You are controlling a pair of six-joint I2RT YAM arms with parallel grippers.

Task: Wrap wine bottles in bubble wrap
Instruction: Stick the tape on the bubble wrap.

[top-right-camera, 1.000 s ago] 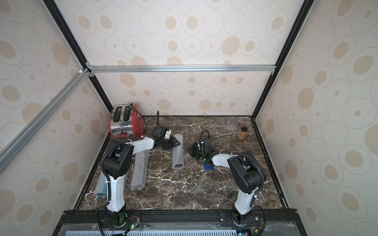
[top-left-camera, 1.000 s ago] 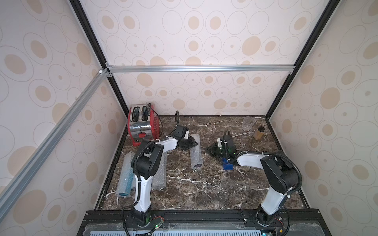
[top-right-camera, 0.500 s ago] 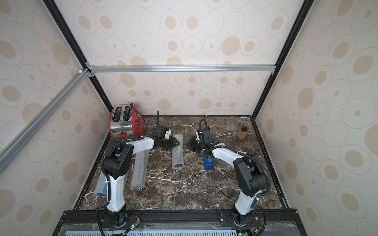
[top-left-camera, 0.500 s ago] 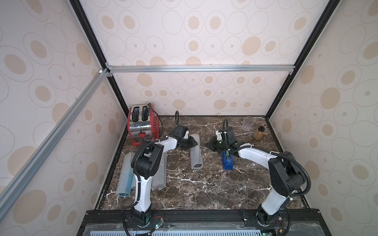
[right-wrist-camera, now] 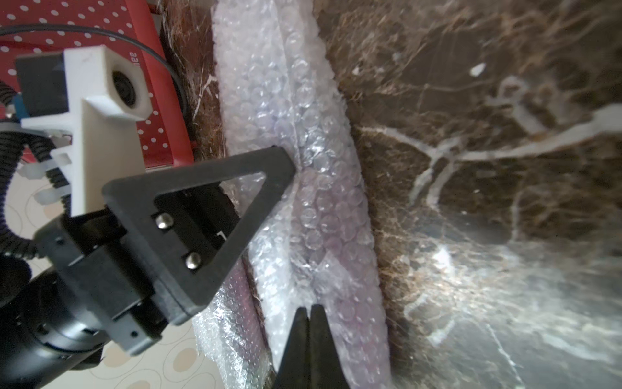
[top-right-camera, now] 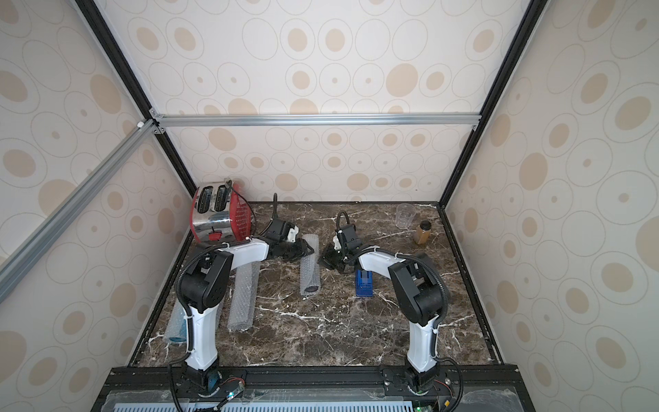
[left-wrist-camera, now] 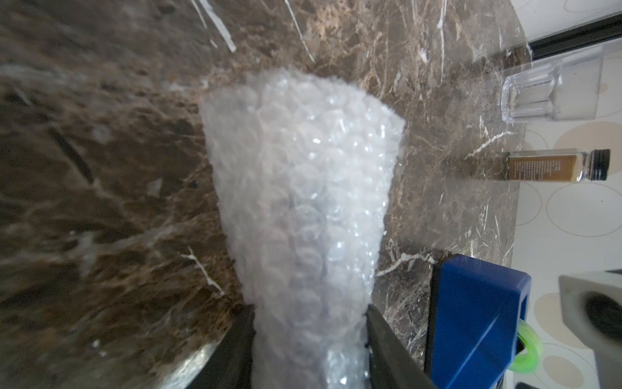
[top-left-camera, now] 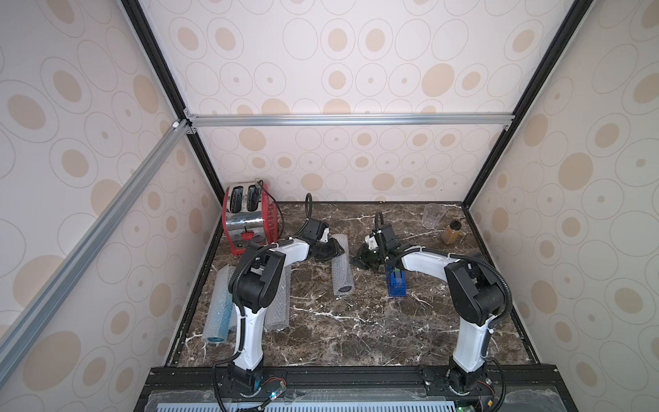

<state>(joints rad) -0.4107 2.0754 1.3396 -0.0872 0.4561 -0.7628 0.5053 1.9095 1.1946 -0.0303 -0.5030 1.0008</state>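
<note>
1. Reading the desk [top-left-camera: 356, 331] as a clock face with 12 at the back wall, the centre bubble wrap roll [top-left-camera: 341, 269] lies flat just past the middle toward 12. Its long axis runs 12 to 6, and a dark round end faces 6.
2. The left gripper [left-wrist-camera: 308, 336] is clamped across this roll near its 12 o'clock end. In the left wrist view its two black fingers [left-wrist-camera: 387, 340] squeeze the wrap in from both sides.
3. In the right wrist view a faint purple tint shows through the bubbles. This is the wine bottle [right-wrist-camera: 336, 235] inside, its outline too blurred to trace.
4. The right gripper [right-wrist-camera: 309, 323] has its fingers pressed together with nothing visible between them. Its tips sit at the roll's 3 o'clock flank, and whether they touch the wrap cannot be told.
5. A blue plastic block [top-left-camera: 396, 281] stands on the desk toward 4 o'clock of the roll, partly under the right arm.
6. Three more rolls lie near 8 o'clock, all running 12 to 6. A blue-tinted roll [top-left-camera: 218, 314] lies by the desk edge, with two clear rolls [top-left-camera: 278, 306] just beside it, and the left arm hides part of each.
7. A red toaster [top-left-camera: 246, 217] fills the 11 o'clock corner.
8. A clear cup [top-left-camera: 433, 215] and an amber jar [top-left-camera: 450, 232] stand near each other at 1 o'clock, well apart from the roll.
</note>
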